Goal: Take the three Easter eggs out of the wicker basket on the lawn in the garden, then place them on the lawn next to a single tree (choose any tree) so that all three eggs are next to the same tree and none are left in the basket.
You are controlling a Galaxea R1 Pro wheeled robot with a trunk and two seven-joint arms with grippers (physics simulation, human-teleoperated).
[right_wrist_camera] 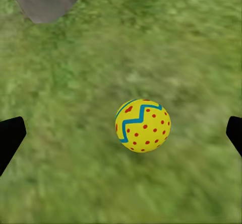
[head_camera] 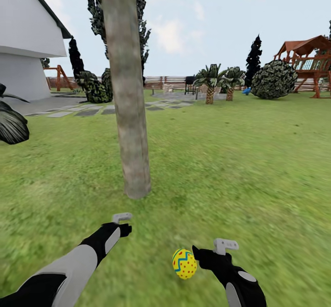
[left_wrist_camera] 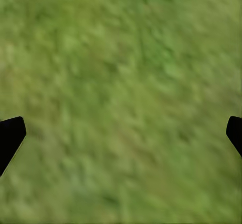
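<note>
One yellow Easter egg [head_camera: 184,263] with red dots and a blue zigzag band is low over the lawn [head_camera: 239,169], a short way in front of the tree [head_camera: 131,127]. My right gripper [head_camera: 196,254] is just beside it and open. In the right wrist view the egg [right_wrist_camera: 143,126] sits between the widely spread fingers [right_wrist_camera: 10,136], touching neither, with the tree's base [right_wrist_camera: 45,0] beyond. My left gripper [head_camera: 123,228] hangs open over bare grass [left_wrist_camera: 121,73] near the trunk. The wicker basket and the other two eggs are out of view.
A white house [head_camera: 27,35] and stone paving slabs [head_camera: 87,111] lie at the back left, and a dark frond [head_camera: 11,125] juts in at the left edge. Short palms [head_camera: 211,83], shrubs [head_camera: 273,79], a fence and a wooden playset [head_camera: 308,63] stand far behind.
</note>
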